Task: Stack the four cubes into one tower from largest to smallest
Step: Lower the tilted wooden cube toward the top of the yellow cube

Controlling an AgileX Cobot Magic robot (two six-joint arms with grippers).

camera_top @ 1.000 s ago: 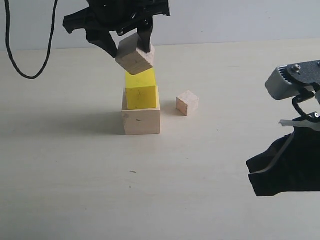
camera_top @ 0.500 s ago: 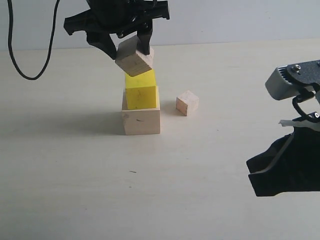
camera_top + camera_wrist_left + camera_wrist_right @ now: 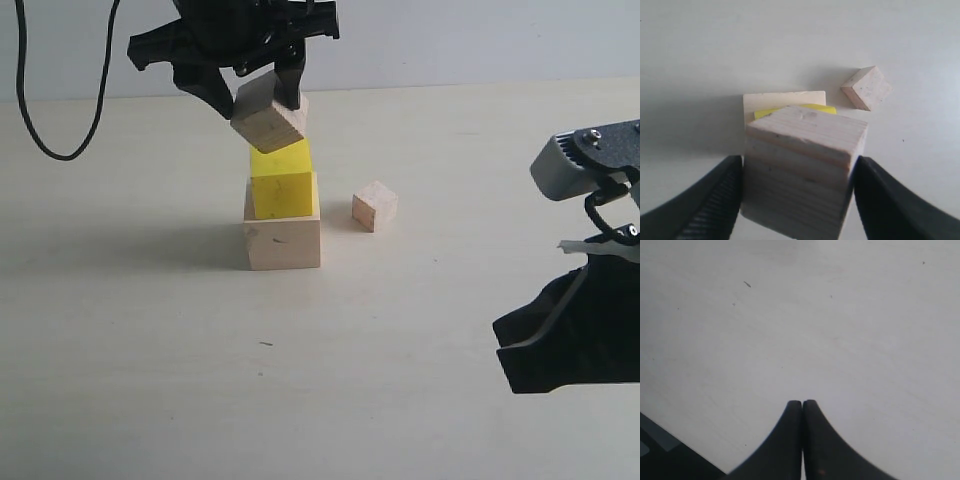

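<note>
**Medium block up in the claw, two levels stacked**

The left gripper is clamped on the medium wooden cube. Its black ribbed fingers are spread wide, pressing on two opposite faces. The cube is pale bare wood with a straight grain showing in the left wrist view, and it hangs tilted, one corner pointing down. Right under it at 6 o'clock is the yellow cube, glossy and bright, sitting on the large wooden cube. I can't tell whether the tilted corner touches the yellow top or hangs just above it.

The small wooden cube sits alone on the table at 3 o'clock from the stack, near it but not touching, turned a bit on the diagonal.

The right gripper is over bare table at about 4 o'clock, well apart from the stack, its curved black tips pressed together with nothing between them.

The table is smooth, matte and cream-coloured, with a few tiny specks. There's a plain pale wall behind it, and a black cable loops down at 10 o'clock.
</note>
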